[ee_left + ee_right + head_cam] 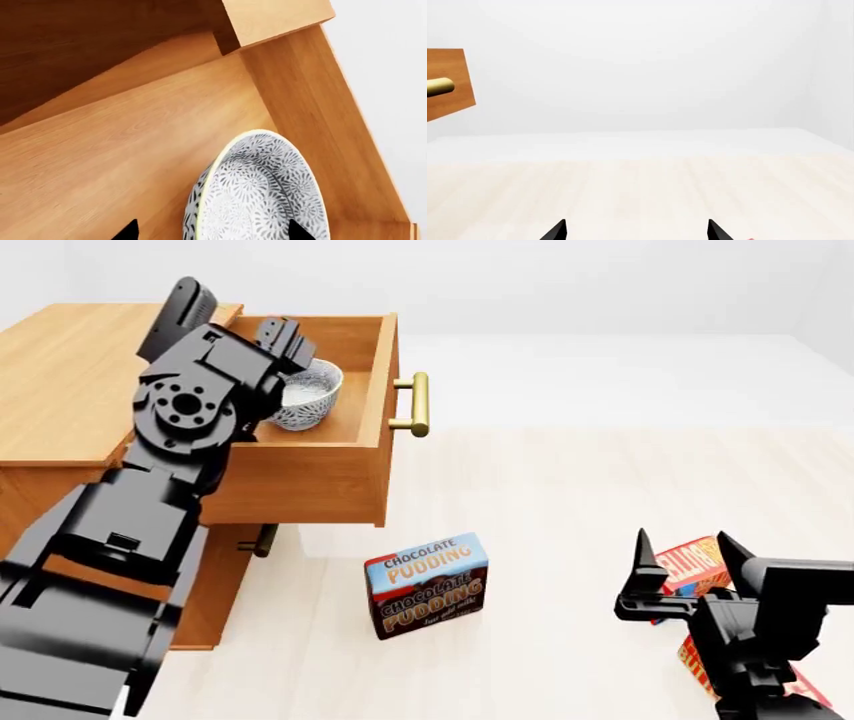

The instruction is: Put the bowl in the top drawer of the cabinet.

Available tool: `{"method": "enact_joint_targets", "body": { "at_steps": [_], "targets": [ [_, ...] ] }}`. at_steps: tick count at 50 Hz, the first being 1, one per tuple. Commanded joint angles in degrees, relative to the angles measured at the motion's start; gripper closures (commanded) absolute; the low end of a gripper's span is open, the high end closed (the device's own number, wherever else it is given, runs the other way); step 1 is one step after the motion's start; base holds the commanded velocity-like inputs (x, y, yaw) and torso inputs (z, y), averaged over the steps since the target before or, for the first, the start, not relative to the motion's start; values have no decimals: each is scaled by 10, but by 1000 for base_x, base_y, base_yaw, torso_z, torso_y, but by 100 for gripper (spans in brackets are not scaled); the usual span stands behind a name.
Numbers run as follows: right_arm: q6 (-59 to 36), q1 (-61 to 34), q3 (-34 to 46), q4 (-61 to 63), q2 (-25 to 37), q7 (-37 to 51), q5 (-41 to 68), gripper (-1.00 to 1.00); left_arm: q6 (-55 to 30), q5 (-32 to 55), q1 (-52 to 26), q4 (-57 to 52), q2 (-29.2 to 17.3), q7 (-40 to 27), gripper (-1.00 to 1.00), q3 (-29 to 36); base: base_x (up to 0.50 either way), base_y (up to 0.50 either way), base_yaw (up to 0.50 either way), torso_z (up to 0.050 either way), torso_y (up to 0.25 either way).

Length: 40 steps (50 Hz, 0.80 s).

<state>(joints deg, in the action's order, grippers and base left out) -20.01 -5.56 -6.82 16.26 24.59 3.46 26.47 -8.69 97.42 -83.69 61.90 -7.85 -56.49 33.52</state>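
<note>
Left gripper (212, 231), fingers spread with the small speckled grey-and-white bowl (308, 395) between them but contact unclear, hangs inside the pulled-out light-brown wooden top drawer (378, 380) of the boxy cabinet (67, 380); placing step, seemingly calling for release and withdrawal; right gripper (681, 555) idle, spread.

1 bowl (310, 395), 1 cabinet (67, 370) with 2 drawers, 2 brass handles, 1 pudding box (427, 584), 1 red box (694, 570) at 4 o'clock, 2 grippers.

The pudding box (427, 585) reads "CHOCOLATE PUDDING" twice on its front
</note>
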Motion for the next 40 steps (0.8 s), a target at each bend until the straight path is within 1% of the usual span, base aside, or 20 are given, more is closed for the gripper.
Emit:
{"method": "enact_joint_targets", "body": {
  "at_steps": [1, 7, 14, 19, 26, 40],
  "targets": [
    [3, 5, -2, 2, 1, 0, 3, -100, 8, -6, 13, -37, -14, -15, -100, 2, 0, 0, 0, 0, 0],
    [5, 7, -3, 2, 1, 0, 4, -100, 16, -23, 12, -51, -21, -29, -100, 15, 0, 0, 0, 0, 0],
    [9, 5, 0, -3, 0, -2, 4, -100, 0, -22, 5, -68, -26, -9, -100, 18, 0, 0, 0, 0, 0],
    [12, 8, -3, -5, 0, -3, 5, -100, 6, -20, 12, -117, -38, -8, -100, 12, 0, 0, 0, 0, 2],
    [18, 14, -4, -9, 1, -4, 5, -100, 9, -17, 16, -154, -46, -2, -100, 5, 0, 0, 0, 0, 0],
    [20, 18, -4, -6, 0, -1, 6, -100, 15, -9, 27, -248, -71, -28, -100, -8, 0, 0, 0, 0, 0]
  ]
}}
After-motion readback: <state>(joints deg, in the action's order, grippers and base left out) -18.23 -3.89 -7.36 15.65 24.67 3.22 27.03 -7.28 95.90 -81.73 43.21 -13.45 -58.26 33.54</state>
